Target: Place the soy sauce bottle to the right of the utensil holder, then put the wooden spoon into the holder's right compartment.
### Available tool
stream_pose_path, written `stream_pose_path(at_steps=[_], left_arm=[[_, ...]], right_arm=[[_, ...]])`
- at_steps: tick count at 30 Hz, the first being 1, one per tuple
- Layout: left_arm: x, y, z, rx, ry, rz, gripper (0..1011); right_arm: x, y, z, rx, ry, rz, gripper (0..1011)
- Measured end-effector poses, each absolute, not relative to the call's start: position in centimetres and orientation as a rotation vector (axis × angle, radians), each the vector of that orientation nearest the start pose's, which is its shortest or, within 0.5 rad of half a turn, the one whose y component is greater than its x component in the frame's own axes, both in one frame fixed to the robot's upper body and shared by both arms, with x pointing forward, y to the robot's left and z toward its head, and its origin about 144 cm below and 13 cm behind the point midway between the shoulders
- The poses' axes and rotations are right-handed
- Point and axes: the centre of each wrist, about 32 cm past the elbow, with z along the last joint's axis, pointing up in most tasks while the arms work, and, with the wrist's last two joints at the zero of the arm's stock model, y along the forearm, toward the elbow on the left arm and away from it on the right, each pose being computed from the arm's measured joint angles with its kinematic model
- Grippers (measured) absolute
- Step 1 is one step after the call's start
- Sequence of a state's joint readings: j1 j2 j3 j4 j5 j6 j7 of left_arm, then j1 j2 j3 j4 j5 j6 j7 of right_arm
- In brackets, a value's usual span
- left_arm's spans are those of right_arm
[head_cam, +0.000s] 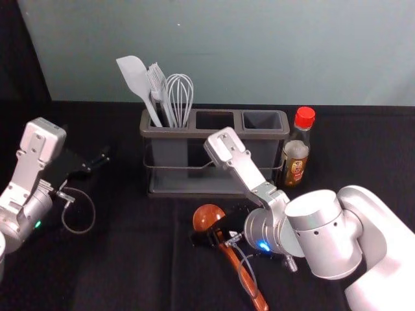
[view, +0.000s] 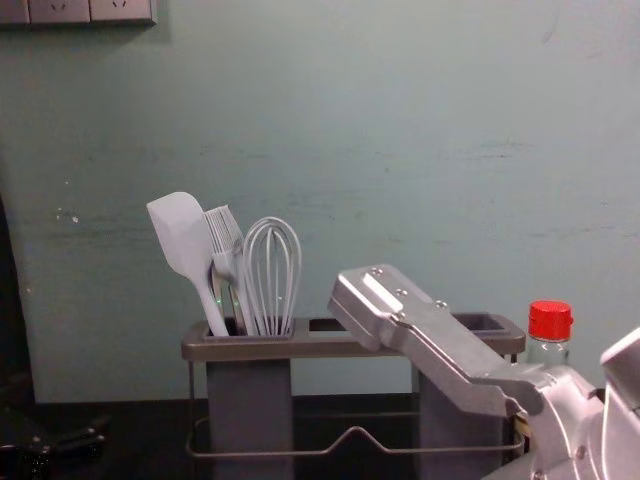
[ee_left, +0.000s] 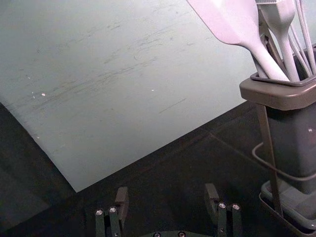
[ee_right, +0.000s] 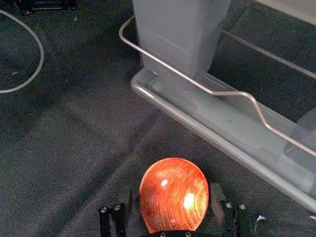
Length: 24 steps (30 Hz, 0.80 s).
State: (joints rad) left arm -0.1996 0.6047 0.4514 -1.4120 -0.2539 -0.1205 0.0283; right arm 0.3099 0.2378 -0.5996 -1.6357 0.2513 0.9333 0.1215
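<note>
Black cloth (head_cam: 130, 259) bears the wooden spoon (head_cam: 207, 218) before the utensil holder (head_cam: 175, 133), handle (head_cam: 259, 300) slanting back toward the robot's right, bowl (ee_right: 174, 192) between the parted fingers (ee_right: 217, 197) of the right gripper (ee_right: 171, 196), while the left gripper (ee_left: 167, 193), likewise spread, hangs left of the holder.
</note>
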Motion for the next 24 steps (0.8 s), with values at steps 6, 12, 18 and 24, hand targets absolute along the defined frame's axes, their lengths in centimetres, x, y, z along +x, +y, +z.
stream_pose_path(at_steps=[6, 12, 18, 24], left_arm=[[48.86, 30.96, 113.98, 0.304, -0.285, 1.248, 1005], [48.86, 30.97, 113.98, 0.304, -0.285, 1.248, 1005], [48.86, 30.97, 113.98, 0.304, -0.285, 1.248, 1005], [48.86, 30.97, 113.98, 0.304, -0.285, 1.248, 1005]], right_arm=[[48.44, -11.31, 121.48, -0.723, 0.300, -0.856, 1004], [48.52, -11.10, 121.46, -0.730, 0.291, -0.857, 1004], [48.58, -11.16, 121.29, -0.730, 0.292, -0.863, 1000], [48.67, -11.21, 121.18, -0.732, 0.289, -0.857, 855]])
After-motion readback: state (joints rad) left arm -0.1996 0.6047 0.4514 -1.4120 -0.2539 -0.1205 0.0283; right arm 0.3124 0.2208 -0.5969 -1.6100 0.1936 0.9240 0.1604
